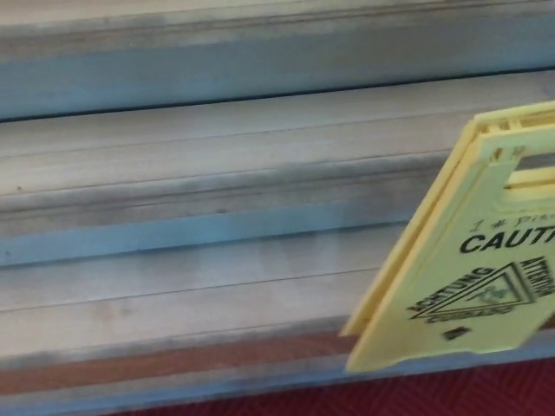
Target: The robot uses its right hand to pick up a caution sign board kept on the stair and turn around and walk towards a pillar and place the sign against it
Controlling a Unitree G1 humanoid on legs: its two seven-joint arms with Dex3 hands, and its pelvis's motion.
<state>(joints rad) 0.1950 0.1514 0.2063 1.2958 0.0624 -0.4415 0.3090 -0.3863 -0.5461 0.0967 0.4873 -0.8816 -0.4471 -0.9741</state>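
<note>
A yellow folding caution sign board fills the right side of the head view. It is tilted, its top leaning to the right and out of the picture, its lower edge over the front lip of the lowest stair. Black print on it reads CAUTION above a warning triangle. Its handle slot shows near the right edge. Neither of my hands shows in the picture, so what holds the board is hidden.
Grey stone stairs run across the whole view, with a brown strip along the lowest step's nose. A red carpet lies at the bottom edge.
</note>
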